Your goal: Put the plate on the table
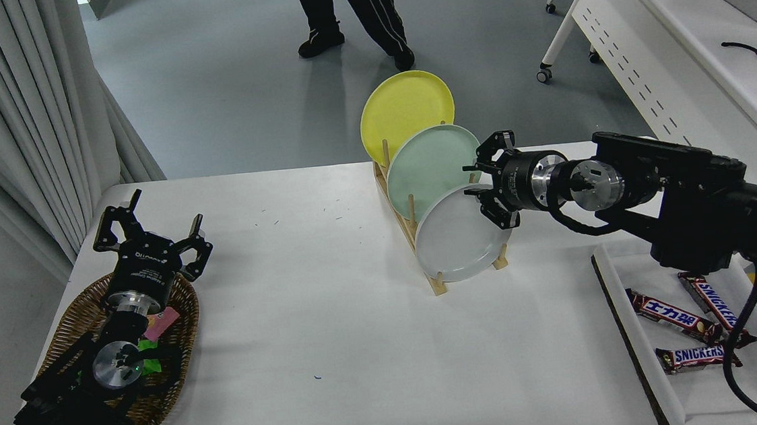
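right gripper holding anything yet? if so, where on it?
Nothing held. The right gripper is partly closed at the upper right rim of the grey plate, which stands in the wooden rack. Left gripper is open and empty over the basket.

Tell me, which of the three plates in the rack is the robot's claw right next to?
The light grey plate, frontmost in the rack; the right gripper sits at its upper right rim.

Matt, smooth light grey plate (456, 243) in a bare wooden rack (414, 237), smooth white table (333, 324), woven wicker basket (70, 331), glossy candy bar wrappers (688, 323), black right gripper (488, 189) with brushed-metal wrist, pleated cloth curtain (12, 113)
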Robot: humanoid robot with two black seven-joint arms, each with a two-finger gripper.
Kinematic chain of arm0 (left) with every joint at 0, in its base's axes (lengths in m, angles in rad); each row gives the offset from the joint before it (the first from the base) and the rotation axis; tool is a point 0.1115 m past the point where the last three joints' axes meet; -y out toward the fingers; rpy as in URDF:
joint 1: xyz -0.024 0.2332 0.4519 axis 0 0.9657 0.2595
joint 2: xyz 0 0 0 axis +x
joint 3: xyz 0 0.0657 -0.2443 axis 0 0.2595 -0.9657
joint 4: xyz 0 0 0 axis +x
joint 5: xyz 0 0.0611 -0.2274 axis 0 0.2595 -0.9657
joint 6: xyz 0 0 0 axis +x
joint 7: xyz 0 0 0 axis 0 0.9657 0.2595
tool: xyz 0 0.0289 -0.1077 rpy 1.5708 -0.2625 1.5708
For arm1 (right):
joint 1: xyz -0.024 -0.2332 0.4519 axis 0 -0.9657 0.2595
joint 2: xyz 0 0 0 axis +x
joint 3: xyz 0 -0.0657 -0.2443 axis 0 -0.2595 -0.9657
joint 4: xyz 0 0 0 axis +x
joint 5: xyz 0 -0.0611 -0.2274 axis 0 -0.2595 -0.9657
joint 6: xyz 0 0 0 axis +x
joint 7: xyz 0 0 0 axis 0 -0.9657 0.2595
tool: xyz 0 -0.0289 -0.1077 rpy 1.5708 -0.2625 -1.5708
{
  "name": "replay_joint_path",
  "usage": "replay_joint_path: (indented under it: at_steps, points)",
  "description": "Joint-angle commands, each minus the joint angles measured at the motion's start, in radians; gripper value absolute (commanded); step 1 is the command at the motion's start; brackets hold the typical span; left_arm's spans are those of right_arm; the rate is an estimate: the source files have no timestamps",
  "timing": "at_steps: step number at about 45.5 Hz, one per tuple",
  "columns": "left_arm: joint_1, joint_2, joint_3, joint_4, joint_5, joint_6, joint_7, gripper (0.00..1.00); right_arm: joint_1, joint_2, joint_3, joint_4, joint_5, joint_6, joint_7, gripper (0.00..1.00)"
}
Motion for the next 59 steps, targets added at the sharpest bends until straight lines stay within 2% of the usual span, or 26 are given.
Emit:
replay_joint_path:
  at_steps: [1,12,18,31,35,59]
  points:
    - [0.000,0.000,0.000,0.000,0.000,0.000,0.000,1.00,0.001,-0.002,0.002,0.000,0.001,0.000,-0.013,0.23]
    - [0.000,0.000,0.000,0.000,0.000,0.000,0.000,1.00,-0.002,-0.002,0.014,0.000,0.001,0.000,-0.014,0.23]
    - [0.000,0.000,0.000,0.000,0.000,0.000,0.000,1.00,-0.002,-0.002,0.014,-0.002,0.001,0.000,-0.014,0.12]
    - [0.000,0.000,0.000,0.000,0.000,0.000,0.000,1.00,-0.002,-0.002,0.014,-0.012,0.001,-0.001,-0.016,0.07]
    - [0.000,0.000,0.000,-0.001,0.000,0.000,0.000,1.00,-0.002,-0.002,0.014,-0.012,0.001,-0.001,-0.018,0.00]
    - [0.000,0.000,0.000,0.000,0.000,0.000,0.000,1.00,0.009,-0.048,0.091,0.006,0.014,0.005,-0.079,0.00]
